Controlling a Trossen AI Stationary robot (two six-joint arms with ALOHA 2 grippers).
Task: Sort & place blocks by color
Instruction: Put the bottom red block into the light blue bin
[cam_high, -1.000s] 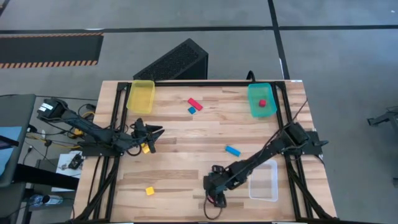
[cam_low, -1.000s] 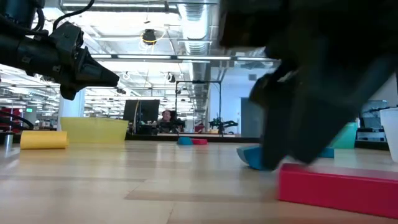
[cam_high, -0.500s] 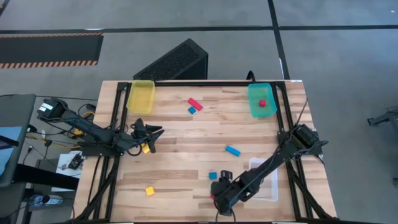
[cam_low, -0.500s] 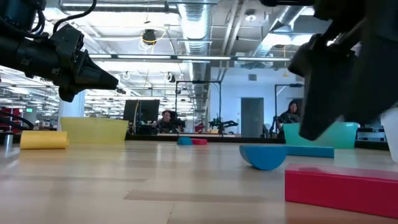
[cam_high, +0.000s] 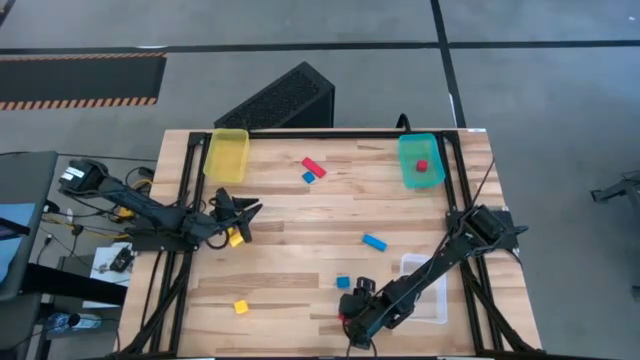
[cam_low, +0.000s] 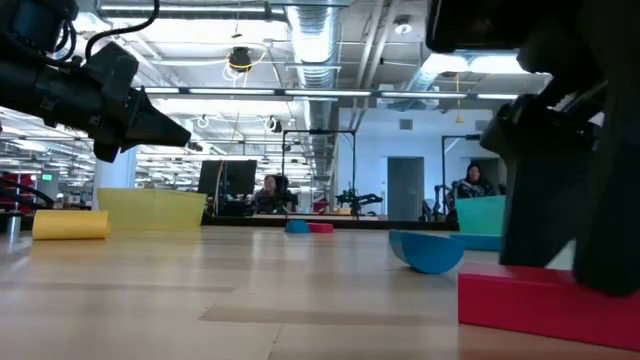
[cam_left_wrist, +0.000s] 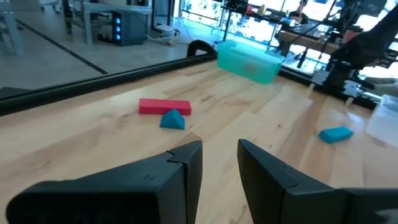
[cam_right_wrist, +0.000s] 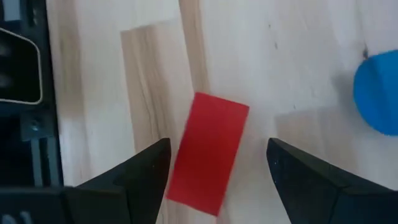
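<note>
Landmark: the clear bin (cam_high: 425, 290) at the near right of the tabletop (cam_high: 300, 220).

Right gripper (cam_right_wrist: 214, 163) hangs low over a red bar block (cam_right_wrist: 208, 153) just left of the clear bin, at the near edge; fingers (cam_right_wrist: 134, 177) spread wide to either side of the block, not touching it. A round-edged blue block (cam_low: 427, 250) lies just beyond the red bar, left of the bin. A yellow block (cam_high: 240, 307) sits well left of the bin.

A blue bar (cam_high: 374, 241) lies beyond the bin. Left gripper (cam_high: 243, 222) hovers far left of the bin; its fingers (cam_left_wrist: 186, 163) stand a little apart, empty, and a yellow block (cam_high: 235, 238) lies just beside them.

Farther: a red bar (cam_high: 314, 166) and a blue wedge (cam_high: 308, 177) touching; a teal bin (cam_high: 420, 160) holding a red block (cam_high: 422, 166); a yellow bin (cam_high: 227, 153) at the far left.
</note>
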